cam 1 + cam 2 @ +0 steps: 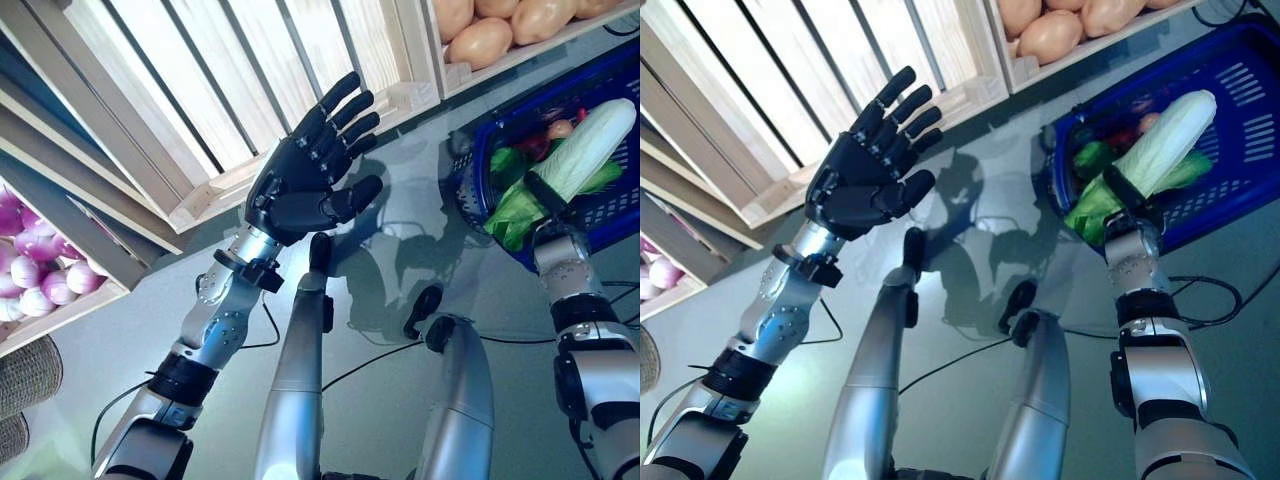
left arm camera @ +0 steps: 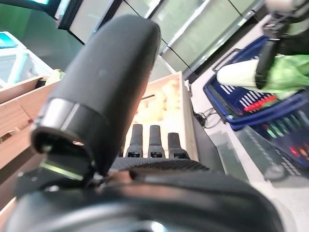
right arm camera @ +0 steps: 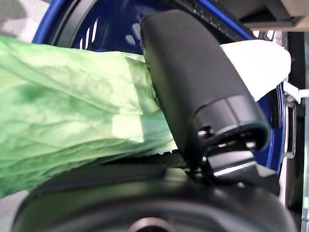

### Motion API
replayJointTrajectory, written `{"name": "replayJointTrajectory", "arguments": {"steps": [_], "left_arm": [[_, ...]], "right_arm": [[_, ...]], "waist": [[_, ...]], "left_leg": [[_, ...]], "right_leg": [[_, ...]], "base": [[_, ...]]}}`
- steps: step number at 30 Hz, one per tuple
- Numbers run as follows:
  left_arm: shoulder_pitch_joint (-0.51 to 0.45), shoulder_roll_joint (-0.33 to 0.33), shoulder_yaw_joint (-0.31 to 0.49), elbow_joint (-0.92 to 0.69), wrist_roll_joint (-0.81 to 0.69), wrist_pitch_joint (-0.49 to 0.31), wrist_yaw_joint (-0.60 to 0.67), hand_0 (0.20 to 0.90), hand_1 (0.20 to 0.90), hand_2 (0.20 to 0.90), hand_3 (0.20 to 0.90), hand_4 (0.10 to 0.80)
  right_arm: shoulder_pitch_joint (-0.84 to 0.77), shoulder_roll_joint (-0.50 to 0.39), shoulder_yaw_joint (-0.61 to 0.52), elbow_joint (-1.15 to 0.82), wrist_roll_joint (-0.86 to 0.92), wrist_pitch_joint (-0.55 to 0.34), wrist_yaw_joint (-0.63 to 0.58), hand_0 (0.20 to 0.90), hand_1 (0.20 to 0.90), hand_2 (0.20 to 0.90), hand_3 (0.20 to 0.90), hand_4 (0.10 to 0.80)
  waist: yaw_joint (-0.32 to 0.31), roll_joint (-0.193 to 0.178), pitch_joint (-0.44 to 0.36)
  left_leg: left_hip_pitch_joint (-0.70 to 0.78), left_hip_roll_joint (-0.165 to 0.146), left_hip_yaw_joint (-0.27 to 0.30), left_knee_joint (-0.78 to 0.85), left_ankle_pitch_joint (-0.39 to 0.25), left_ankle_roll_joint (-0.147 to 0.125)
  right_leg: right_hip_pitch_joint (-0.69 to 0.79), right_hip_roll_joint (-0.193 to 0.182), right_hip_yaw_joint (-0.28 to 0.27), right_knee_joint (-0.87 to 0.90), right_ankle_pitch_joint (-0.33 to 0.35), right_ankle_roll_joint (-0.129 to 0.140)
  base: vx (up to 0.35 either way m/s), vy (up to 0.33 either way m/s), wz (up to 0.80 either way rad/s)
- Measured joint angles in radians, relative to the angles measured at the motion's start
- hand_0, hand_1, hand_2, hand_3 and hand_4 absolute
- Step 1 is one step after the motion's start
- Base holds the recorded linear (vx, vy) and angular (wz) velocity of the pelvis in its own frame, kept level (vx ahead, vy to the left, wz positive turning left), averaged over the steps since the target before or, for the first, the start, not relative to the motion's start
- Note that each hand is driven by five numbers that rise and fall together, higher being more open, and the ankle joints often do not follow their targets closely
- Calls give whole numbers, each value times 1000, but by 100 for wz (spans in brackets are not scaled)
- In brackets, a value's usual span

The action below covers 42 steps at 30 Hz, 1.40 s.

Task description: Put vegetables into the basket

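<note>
My right hand (image 1: 1124,190) is shut on a long napa cabbage (image 1: 590,150) with a white stalk and green leaves, and holds it over the blue plastic basket (image 1: 478,150) on the floor at the right. In the right wrist view the thumb (image 3: 193,82) presses across the cabbage's green leaves (image 3: 63,116) above the basket's blue wall (image 3: 104,29). Red and green vegetables (image 1: 530,150) lie in the basket under the cabbage. My left hand (image 1: 305,175) is open and empty, fingers spread, raised in front of the wooden stand, well left of the basket.
A wooden stand with slatted crates (image 1: 200,90) fills the upper left. A crate edge (image 1: 410,95) juts out between my left hand and the basket. Woven baskets (image 1: 25,375) stand at the far lower left. Grey floor (image 1: 400,230) lies between the hands.
</note>
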Motion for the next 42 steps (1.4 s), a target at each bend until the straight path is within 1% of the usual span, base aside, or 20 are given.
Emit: {"name": "replayJointTrajectory", "arguments": {"steps": [2, 5, 7, 10, 12, 14, 15, 22, 27, 30, 33, 35, 36, 38, 39, 40, 42], "left_arm": [[0, 0, 0, -3, 7, 0, 0, 900, 900, 900, 900, 800], [0, 0, -2, -4, 12, 0, -1, 900, 900, 900, 900, 800], [0, 0, -2, -4, 17, 0, -1, 900, 900, 900, 900, 800], [-1, 0, -3, -4, 25, 0, 0, 900, 900, 900, 900, 800], [-2, 0, -3, -4, 27, -1, 0, 900, 900, 900, 900, 800], [-3, 0, -3, -4, 27, -1, 0, 900, 900, 900, 900, 800], [-3, 0, -3, -4, 27, -1, 0, 900, 900, 900, 900, 800], [-8, 0, -4, -4, 28, -1, 0, 900, 900, 900, 900, 800], [-32, 0, -12, -6, 28, -2, 0, 900, 900, 900, 900, 800], [-34, 0, -12, -7, 27, -4, 1, 900, 900, 900, 900, 800], [-30, 0, -12, -7, 27, -4, 3, 900, 900, 900, 900, 800], [-31, 1, -16, -8, 27, -5, 5, 900, 900, 900, 900, 800], [-28, 1, -20, -10, 27, -5, 7, 900, 900, 900, 900, 800], [-21, 2, -32, -10, 27, -9, 7, 900, 900, 900, 900, 800], [-21, 3, -33, -13, 26, -12, 7, 900, 900, 900, 900, 800], [-21, 4, -33, -13, 26, -15, 7, 900, 900, 900, 900, 800], [-20, 6, -32, -13, 25, -16, 6, 900, 900, 900, 900, 800]], "right_arm": [[-23, -4, -1, -1, -1, -8, -27, 300, 300, 300, 300, 400], [-33, -4, -3, -23, -44, -56, -85, 300, 300, 300, 300, 400], [-35, -4, -10, -37, -44, -74, -124, 300, 300, 300, 300, 400], [-35, -4, -20, -47, -44, -76, -161, 300, 300, 300, 300, 400], [-36, -4, -27, -47, -43, -76, -177, 300, 300, 300, 300, 400], [-37, -4, -33, -47, -43, -76, -179, 455, 455, 455, 455, 504], [-37, -4, -34, -47, -42, -76, -179, 900, 900, 900, 900, 800], [-40, -4, -37, -46, -41, -76, -192, 900, 900, 900, 900, 800], [-44, -2, -37, -37, -58, -77, -263, 900, 900, 900, 900, 800], [-44, 1, -38, -33, -130, -107, -315, 900, 900, 900, 900, 800], [-44, 1, -37, -25, -293, -116, -403, 900, 900, 900, 900, 800], [-49, 2, -34, -20, -397, -117, -485, 900, 900, 900, 900, 800], [-50, 3, -34, -11, -429, -116, -503, 900, 900, 900, 900, 800], [-42, 7, -27, -2, -469, -116, -547, 900, 900, 900, 900, 800], [-43, 4, -24, -2, -484, -116, -565, 900, 900, 900, 900, 800], [-42, 5, -23, -2, -506, -117, -569, 900, 900, 900, 900, 800], [-30, 7, -20, -3, -509, -117, -569, 900, 900, 900, 900, 800]], "waist": [[1, 0, 0], [0, 2, 0], [1, 3, 0], [-2, 4, 0], [-1, 4, 0], [0, 4, 0], [1, 4, 0], [-4, 4, 0], [-3, 5, 0], [-3, 8, 0], [-2, 12, 0], [-1, 16, 0], [-6, 19, 0], [-6, 20, 0], [-7, 20, 0], [-6, 20, 0], [-5, 20, 0]], "left_leg": [[-25, -3, 0, 14, 0, 0], [-62, -10, -3, 29, -1, 0], [-83, -12, -13, 54, -13, -3], [-103, -14, -16, 91, -32, 0], [-104, -15, -15, 94, -33, 1], [-104, -17, -17, 93, -33, 0], [-104, -17, -17, 93, -33, 0], [-105, -17, -14, 90, -35, -1], [-106, -17, -12, 94, -39, -2], [-106, -16, -11, 100, -43, -1], [-91, -14, -11, 92, -43, -1], [-57, -12, -14, 55, -30, 2], [-36, -12, -14, 42, -29, -1], [13, -11, -15, -4, -20, -2], [45, -11, -12, -40, -1, 2], [78, -8, -7, -79, 9, 1], [134, -2, 2, -136, 27, 4]], "right_leg": [[-29, -1, 10, 16, -1, -1], [-68, -1, 20, 30, -1, -1], [-83, 2, 21, 39, -2, 0], [-94, 1, 25, 58, -8, 1], [-95, 1, 26, 61, -10, 0], [-97, 1, 29, 61, -10, 0], [-98, 2, 31, 61, -10, 0], [-105, 3, 37, 62, -11, 0], [-106, 4, 39, 62, -12, 1], [-103, 6, 41, 61, -12, 1], [-86, 9, 39, 49, -9, 4], [-51, 16, 33, 16, 4, 18], [-28, 15, 21, 0, 6, 17], [20, 17, 17, -37, 13, 16], [46, 19, 15, -69, 26, 19], [72, 23, 11, -101, 36, 18], [123, 32, 9, -152, 51, 24]], "base": [[0, 0, 0], [0, 0, 0], [-16, -5, -6], [-9, -8, -5], [0, 0, 0], [0, 0, 0], [0, 0, 0], [0, 0, 0], [0, 0, 0], [3, 1, -1], [-23, 2, -1], [40, -4, 1], [-71, 19, 0], [-73, 25, 2], [0, 0, 0], [1, 9, -3], [-10, 15, -7]]}}
